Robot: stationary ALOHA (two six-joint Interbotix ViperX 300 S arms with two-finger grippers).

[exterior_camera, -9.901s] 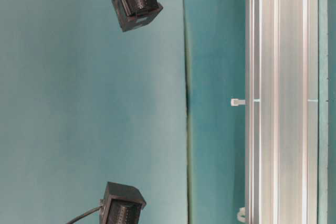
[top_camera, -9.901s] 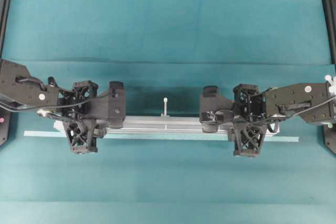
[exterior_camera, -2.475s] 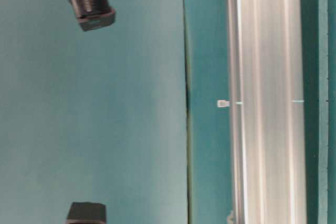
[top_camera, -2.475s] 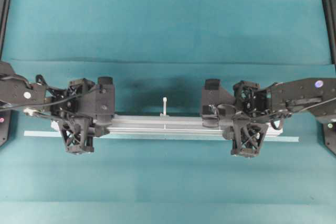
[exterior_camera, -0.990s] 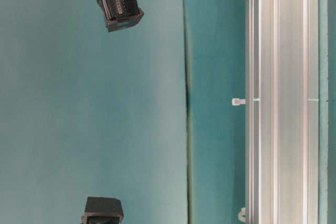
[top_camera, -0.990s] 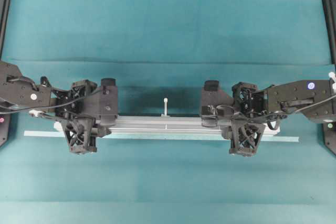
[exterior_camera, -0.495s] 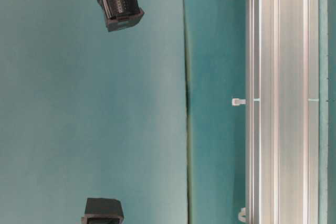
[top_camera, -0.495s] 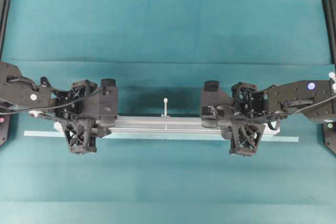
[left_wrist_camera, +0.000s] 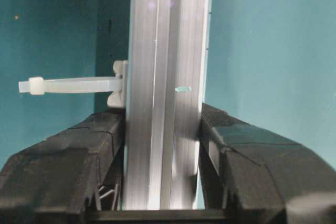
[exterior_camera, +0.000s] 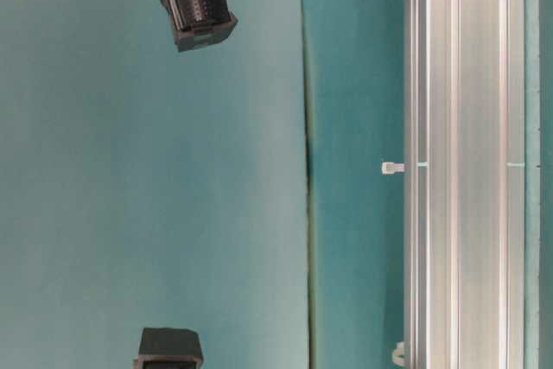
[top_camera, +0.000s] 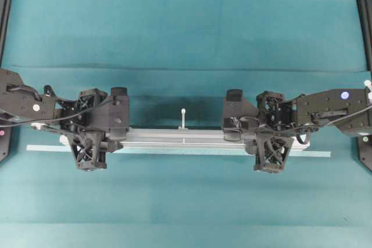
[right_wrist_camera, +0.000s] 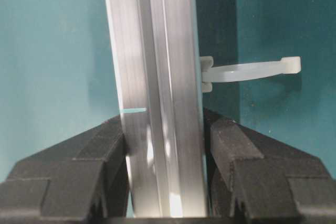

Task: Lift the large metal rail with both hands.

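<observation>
The large metal rail (top_camera: 183, 136) is a long grooved silver bar that lies level, left to right, across the teal mat. One white peg (top_camera: 183, 117) sticks out from its middle. My left gripper (top_camera: 89, 135) straddles the rail's left part. In the left wrist view its fingers (left_wrist_camera: 105, 145) press on both sides of the rail (left_wrist_camera: 165, 77). My right gripper (top_camera: 270, 136) straddles the right part. In the right wrist view its fingers (right_wrist_camera: 100, 150) close on the rail (right_wrist_camera: 155, 51). The table-level view shows the rail (exterior_camera: 458, 170) low beside the mat.
A thin flat pale strip (top_camera: 317, 154) lies on the mat along the rail's near side and runs past both ends. Black arm bases stand at the left edge (top_camera: 4, 143) and right edge (top_camera: 366, 149). Two black wrist blocks (exterior_camera: 194, 2) hang above in the table-level view.
Since 2.5 s ago the rail and both grippers have come down, the rail to about where it was 9.9 s ago. Nothing has moved in the last second.
</observation>
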